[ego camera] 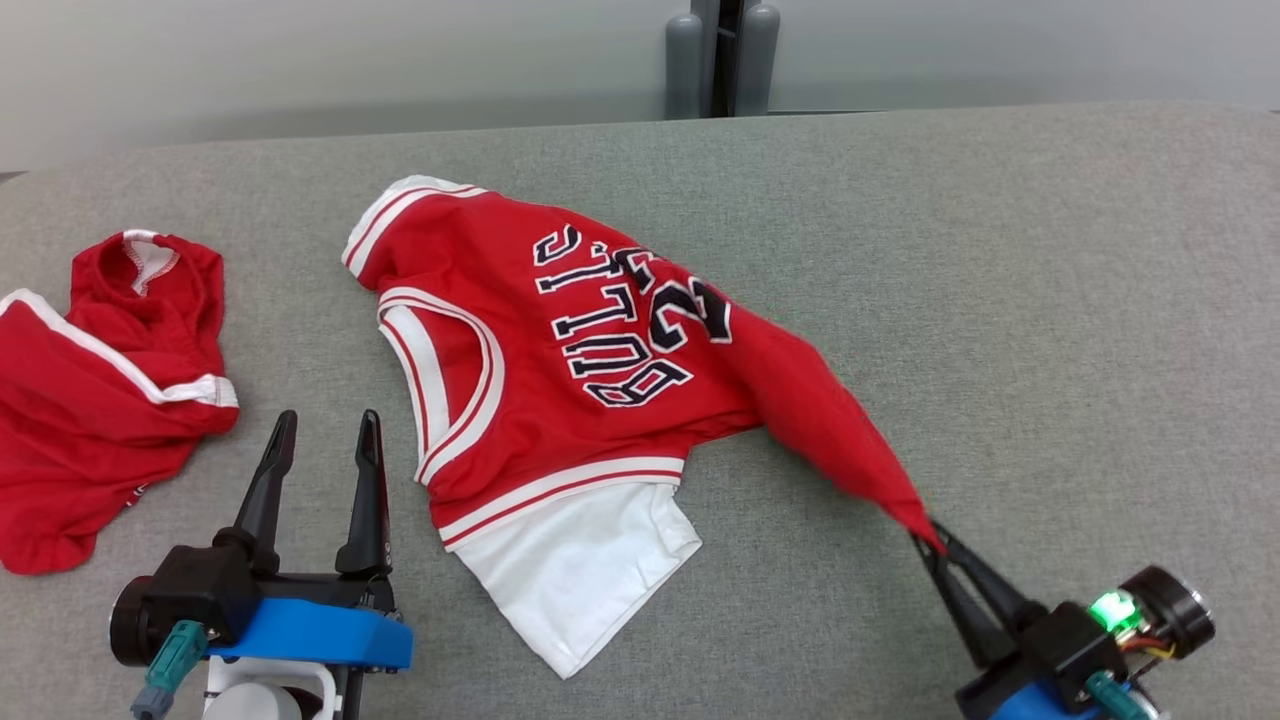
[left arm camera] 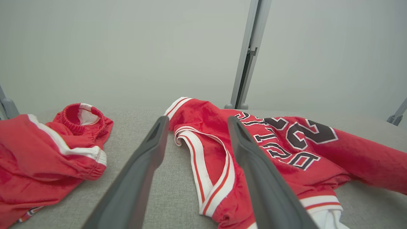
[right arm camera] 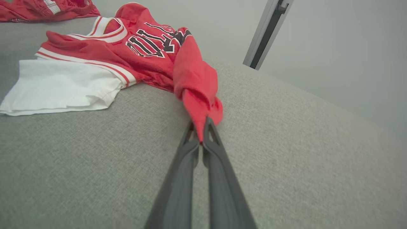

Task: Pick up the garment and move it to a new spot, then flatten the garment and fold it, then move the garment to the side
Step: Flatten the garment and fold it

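Observation:
The garment (ego camera: 560,340) is a red basketball jersey with white trim, dark lettering and a white lower part, lying on the grey table (ego camera: 1000,300). My right gripper (ego camera: 935,540) is shut on a red corner of the garment (right arm camera: 197,92), which stretches taut from the jersey toward the lower right. In the right wrist view the two fingers pinch the cloth tip at my right gripper (right arm camera: 201,127). My left gripper (ego camera: 325,435) stands open, just left of the jersey's neckline, holding nothing. In the left wrist view my left gripper (left arm camera: 197,122) frames the trimmed neckline of the garment (left arm camera: 216,152).
A pair of red shorts (ego camera: 100,380) with a white stripe lies bunched at the table's left side, also seen as red shorts (left arm camera: 47,152) in the left wrist view. A grey post (ego camera: 722,55) stands behind the table's far edge. Bare grey surface spreads to the right.

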Available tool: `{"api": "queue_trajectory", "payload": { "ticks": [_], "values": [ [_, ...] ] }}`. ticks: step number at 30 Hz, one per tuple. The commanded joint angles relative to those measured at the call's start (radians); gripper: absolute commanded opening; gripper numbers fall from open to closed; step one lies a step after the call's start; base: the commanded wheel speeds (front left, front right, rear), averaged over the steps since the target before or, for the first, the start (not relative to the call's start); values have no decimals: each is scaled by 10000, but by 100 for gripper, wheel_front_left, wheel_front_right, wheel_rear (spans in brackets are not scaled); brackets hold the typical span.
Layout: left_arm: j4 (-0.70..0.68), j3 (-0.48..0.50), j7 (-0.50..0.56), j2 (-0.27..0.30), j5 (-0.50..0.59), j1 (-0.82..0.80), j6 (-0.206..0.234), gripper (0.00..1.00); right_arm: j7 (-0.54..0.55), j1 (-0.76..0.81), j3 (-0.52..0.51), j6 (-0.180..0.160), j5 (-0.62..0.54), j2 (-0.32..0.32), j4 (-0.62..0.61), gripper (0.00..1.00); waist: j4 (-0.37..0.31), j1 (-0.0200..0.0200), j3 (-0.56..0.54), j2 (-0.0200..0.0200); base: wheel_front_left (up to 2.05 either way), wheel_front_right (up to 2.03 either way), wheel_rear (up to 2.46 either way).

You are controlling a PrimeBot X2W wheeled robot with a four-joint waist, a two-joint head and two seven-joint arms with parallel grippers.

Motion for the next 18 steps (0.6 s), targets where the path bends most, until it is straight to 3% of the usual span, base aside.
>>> {"api": "queue_trajectory", "payload": {
  "ticks": [1,9,10,11,18],
  "values": [
    [-7,32,-29,33,59,70,-52,100,-8,230,113,-7,62,74,25,0,-57,1,-17,0,0,0,0],
    [52,121,-29,33,178,156,-128,100,-8,982,336,-7,74,-113,238,0,-265,1,-87,0,0,0,0],
    [58,131,-29,33,185,159,-133,100,-8,1026,230,-7,94,-106,178,53,-289,1,-101,0,0,0,0],
    [56,144,-29,33,183,165,-137,100,-8,1073,128,-7,93,-98,115,100,-313,1,-113,0,0,0,0],
    [112,142,-29,34,190,212,-158,100,-8,1054,-602,-7,35,-165,-944,100,-404,1,-239,0,0,0,0]
  ]
}}
